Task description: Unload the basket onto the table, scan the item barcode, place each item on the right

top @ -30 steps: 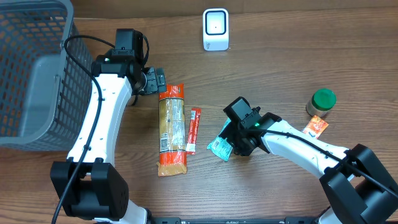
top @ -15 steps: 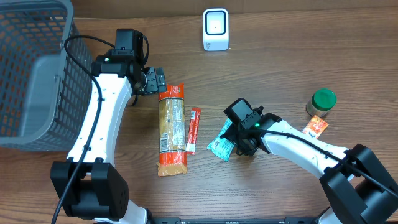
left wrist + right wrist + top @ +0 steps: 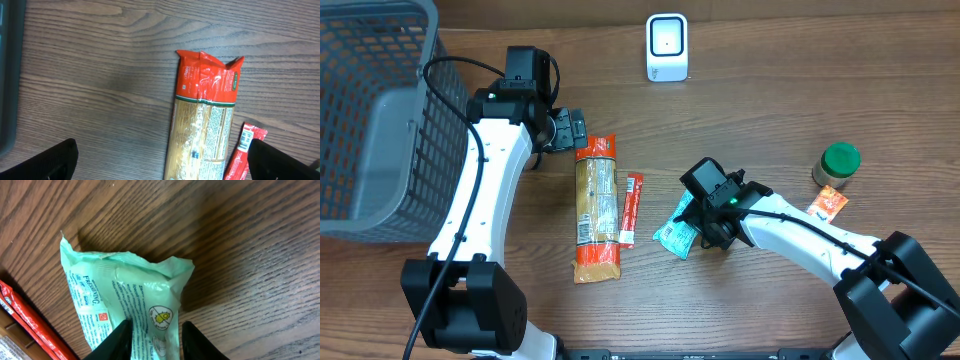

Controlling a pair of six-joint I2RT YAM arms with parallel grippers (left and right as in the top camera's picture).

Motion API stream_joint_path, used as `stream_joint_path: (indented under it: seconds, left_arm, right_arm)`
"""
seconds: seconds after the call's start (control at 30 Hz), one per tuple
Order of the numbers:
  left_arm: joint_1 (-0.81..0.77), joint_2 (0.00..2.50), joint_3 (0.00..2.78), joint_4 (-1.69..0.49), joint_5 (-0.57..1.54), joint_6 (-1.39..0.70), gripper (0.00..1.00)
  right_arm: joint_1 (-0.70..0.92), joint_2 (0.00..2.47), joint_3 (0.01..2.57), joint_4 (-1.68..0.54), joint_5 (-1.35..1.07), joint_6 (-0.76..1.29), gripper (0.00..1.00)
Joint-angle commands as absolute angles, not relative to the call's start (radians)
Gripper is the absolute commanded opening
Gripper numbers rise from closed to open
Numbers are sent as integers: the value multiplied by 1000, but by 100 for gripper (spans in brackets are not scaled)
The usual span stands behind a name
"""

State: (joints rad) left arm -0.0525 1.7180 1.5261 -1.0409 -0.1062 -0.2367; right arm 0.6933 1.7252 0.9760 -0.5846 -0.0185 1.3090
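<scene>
A crumpled mint-green packet (image 3: 130, 290) with blue print lies on the wooden table, also seen in the overhead view as the green packet (image 3: 675, 232) at the centre. My right gripper (image 3: 156, 330) is shut on its near end, one black finger (image 3: 120, 340) against each side; overhead, the right gripper (image 3: 707, 222) sits at the packet's right end. The white barcode scanner (image 3: 667, 47) stands at the far edge of the table. My left gripper (image 3: 162, 162) is wide open and empty above the top of a long pasta bag (image 3: 205, 115); overhead, the left gripper (image 3: 570, 130) hovers left of the bag.
The pasta bag (image 3: 597, 205) and a red stick sachet (image 3: 633, 207) lie left of the packet. A grey mesh basket (image 3: 370, 120) fills the far left. A green-lidded jar (image 3: 838, 165) and an orange sachet (image 3: 828, 204) sit at the right.
My right gripper's fingers have closed in on the green packet and nudged it slightly. The left arm has not moved.
</scene>
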Motion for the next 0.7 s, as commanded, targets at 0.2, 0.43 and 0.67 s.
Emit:
stream_joint_path:
  seconds: [0.2, 0.43, 0.67]
  left_arm:
    - [-53, 1706, 1541, -1041, -114, -232, 100]
    - [-53, 1706, 1541, -1041, -114, -232, 100]
    - [-53, 1706, 1541, -1041, -114, -232, 100]
  right_arm:
    - [689, 1719, 967, -582, 22, 1304, 34]
    - [689, 1756, 967, -575, 25, 1305, 34]
    - [689, 1762, 967, -569, 22, 1305, 15]
